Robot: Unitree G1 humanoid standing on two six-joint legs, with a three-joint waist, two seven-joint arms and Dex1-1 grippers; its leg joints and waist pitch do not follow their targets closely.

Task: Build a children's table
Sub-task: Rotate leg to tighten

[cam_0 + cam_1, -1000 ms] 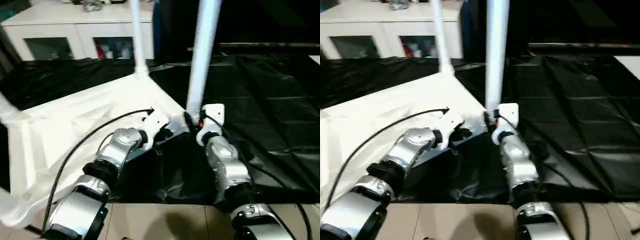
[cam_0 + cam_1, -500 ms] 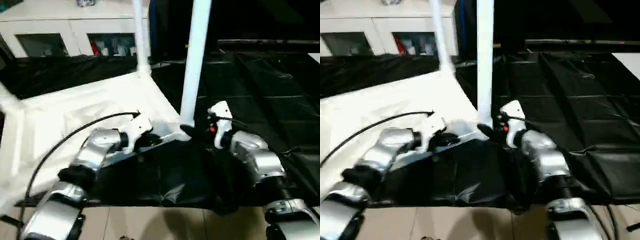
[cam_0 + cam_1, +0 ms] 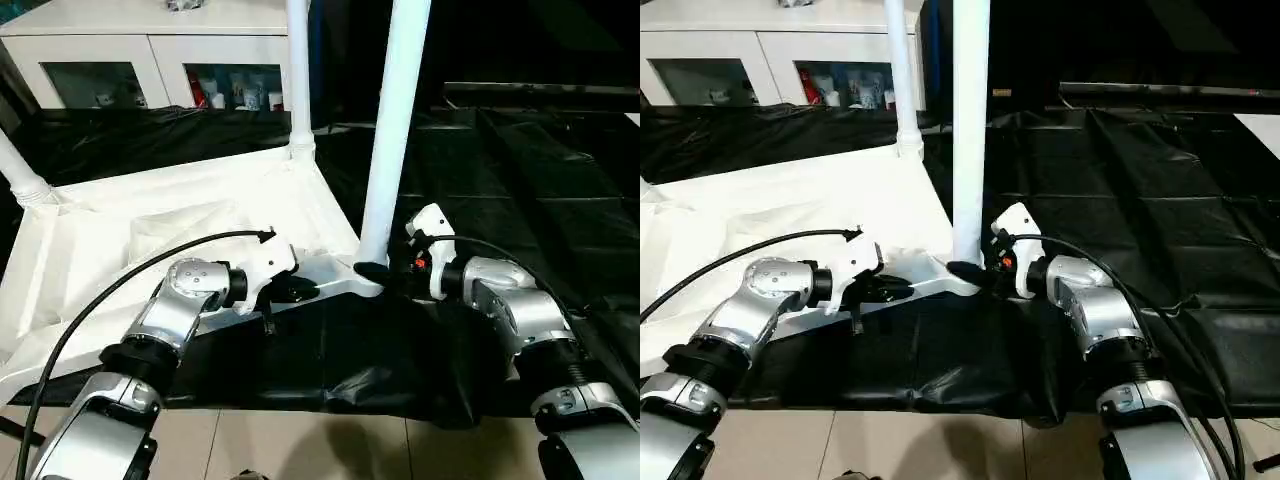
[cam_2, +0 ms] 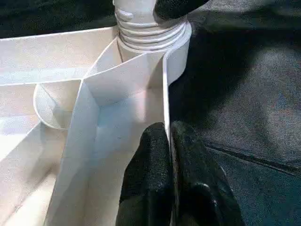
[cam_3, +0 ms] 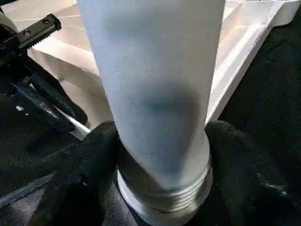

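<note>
The white tabletop (image 3: 180, 200) lies underside up on a black sheet. Three white legs rise from its corners: a near one (image 3: 395, 120), a far one (image 3: 298, 70) and one at the left (image 3: 20, 170). My right gripper (image 3: 375, 270) is shut on the near leg's threaded base (image 5: 155, 70), a black finger (image 5: 94, 160) on each side, just above the corner socket. My left gripper (image 3: 295, 290) is shut on the tabletop's thin front rim (image 4: 165, 94) a little left of that corner, its fingertips (image 4: 155, 136) pinching the wall.
A white cabinet with glass doors (image 3: 130, 50) stands at the back left. The black sheet (image 3: 520, 180) spreads far to the right. Tiled floor (image 3: 300, 450) begins just in front of the sheet. A black cable (image 3: 120, 280) loops over my left forearm.
The view has shifted. My right forearm has swung out to the right while its gripper stays at the near leg's base, and the leg now stands straighter. The left gripper keeps the rim.
</note>
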